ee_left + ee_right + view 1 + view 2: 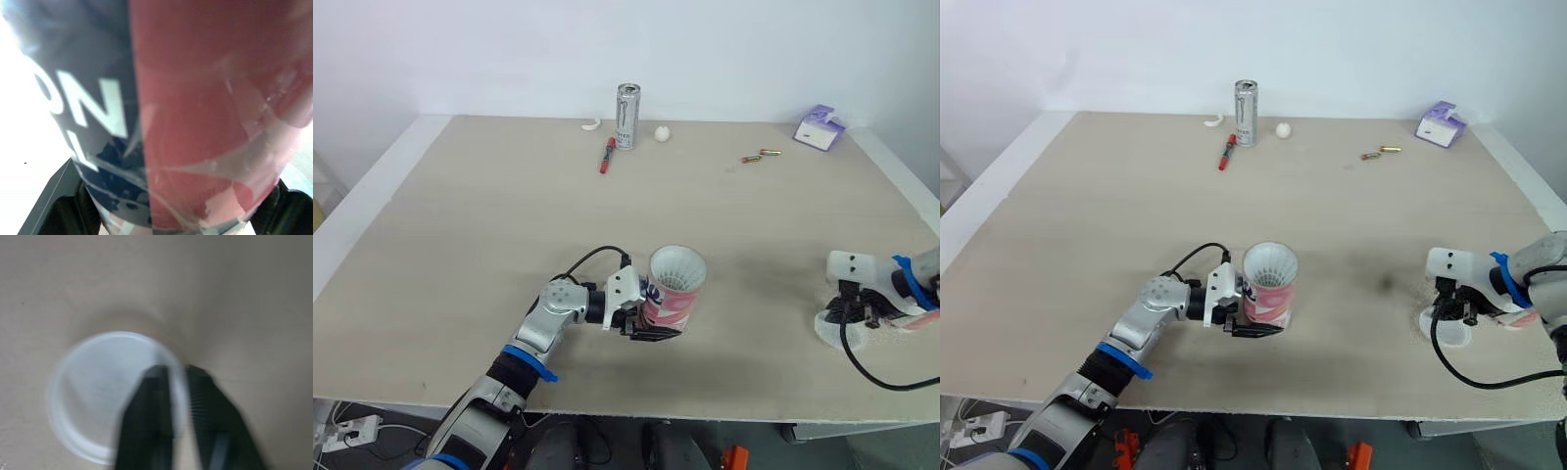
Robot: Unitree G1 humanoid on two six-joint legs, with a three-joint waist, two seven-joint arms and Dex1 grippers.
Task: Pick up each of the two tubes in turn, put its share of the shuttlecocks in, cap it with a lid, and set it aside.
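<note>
Your left gripper (658,328) clamps the light, stiff pink-and-grey cardboard tube (674,299) upright near the pale table's (509,215) front, and your right gripper (177,373) is closing on the thin, bendy round white plastic lid (98,387) at its rim, so squeeze gently.

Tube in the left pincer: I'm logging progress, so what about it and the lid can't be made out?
Number of shuttlecocks: head views, the tube wall hides all below the top feathers.
Tube's lettering: left wrist view, cut off by the edges.
Lid: blurred in the right wrist view.
</note>
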